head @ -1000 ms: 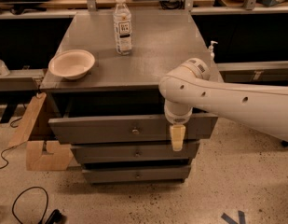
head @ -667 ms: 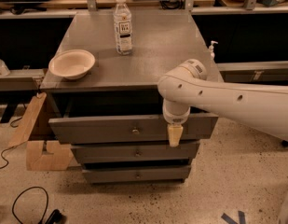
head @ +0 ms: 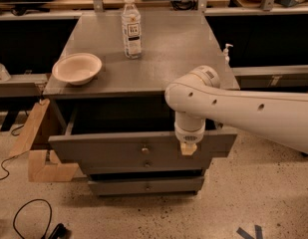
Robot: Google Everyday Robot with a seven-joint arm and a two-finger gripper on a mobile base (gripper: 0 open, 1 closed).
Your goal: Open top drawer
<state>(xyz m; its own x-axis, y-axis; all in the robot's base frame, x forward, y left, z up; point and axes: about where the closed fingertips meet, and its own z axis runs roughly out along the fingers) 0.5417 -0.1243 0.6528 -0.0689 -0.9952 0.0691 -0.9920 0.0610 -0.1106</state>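
Observation:
The top drawer (head: 103,149) is the widest of three grey drawers under the grey cabinet top (head: 168,59). It stands pulled out toward me, with its dark interior (head: 123,119) showing. Its small round metal knob (head: 145,149) is at the middle of the flat front. My gripper (head: 188,148) hangs from the white arm (head: 243,111) and points down over the right part of the drawer front, to the right of the knob. Whether it touches the front is not visible.
A plastic water bottle (head: 131,26) and a pale bowl (head: 77,68) stand on the cabinet top. Two narrower drawers (head: 143,185) sit below. A cardboard piece (head: 36,148) leans at the left. A black cable (head: 29,218) lies on the speckled floor. A spray bottle (head: 226,51) stands behind right.
The top drawer has slid further out toward me, and its front sits lower in view. The gripper stays over the right part of the front.

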